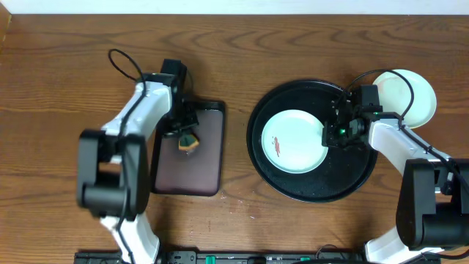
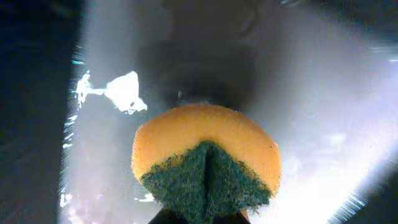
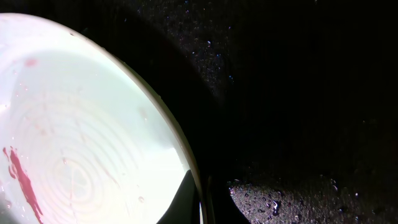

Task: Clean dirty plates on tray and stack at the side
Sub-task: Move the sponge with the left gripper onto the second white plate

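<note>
A pale mint-white plate (image 1: 293, 141) with a red-brown smear lies in the round black tray (image 1: 315, 187). My right gripper (image 1: 327, 134) is shut on the plate's right rim. In the right wrist view the plate (image 3: 81, 124) fills the left side, its rim runs between my fingertips (image 3: 200, 202), and red smears show at the lower left. My left gripper (image 1: 186, 136) is shut on a yellow and green sponge (image 1: 188, 142) and holds it over the dark rectangular tray (image 1: 205, 169). The sponge (image 2: 205, 165) is folded in the left wrist view. Pale plates (image 1: 407, 99) lie outside the black tray at the back right.
The rectangular tray lies left of the round tray on the brown wooden table (image 1: 66, 66). Its wet, glossy surface (image 2: 311, 93) shows under the sponge. The black tray's floor (image 3: 298, 93) carries water droplets. Cables loop above both arms.
</note>
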Tool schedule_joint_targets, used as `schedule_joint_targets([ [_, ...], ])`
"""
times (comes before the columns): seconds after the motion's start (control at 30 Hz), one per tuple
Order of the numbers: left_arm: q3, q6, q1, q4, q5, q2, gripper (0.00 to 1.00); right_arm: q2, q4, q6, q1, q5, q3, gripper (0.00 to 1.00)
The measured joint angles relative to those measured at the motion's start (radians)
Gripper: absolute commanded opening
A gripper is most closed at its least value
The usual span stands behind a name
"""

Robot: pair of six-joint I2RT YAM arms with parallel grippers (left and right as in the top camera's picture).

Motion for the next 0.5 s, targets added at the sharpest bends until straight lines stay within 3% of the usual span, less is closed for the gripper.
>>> schedule_joint_targets([
  [0.1,0.002,0.000,0.000,-0.002,0.000,-0.174,0.16,0.000,0.000,0.000,0.000,0.000,0.000,0.01],
  [0.2,0.019,0.004,0.000,-0.023,0.000,-0.344,0.14,0.000,0.000,0.000,0.000,0.000,0.000,0.01],
  [0.23,0.020,0.004,0.000,-0.031,0.000,-0.372,0.08,0.000,0.000,0.000,0.000,0.000,0.000,0.01],
  [0.5,0.018,0.008,-0.007,-0.112,0.005,-0.377,0.07,0.000,-0.003,0.000,0.000,0.000,0.000,0.01],
])
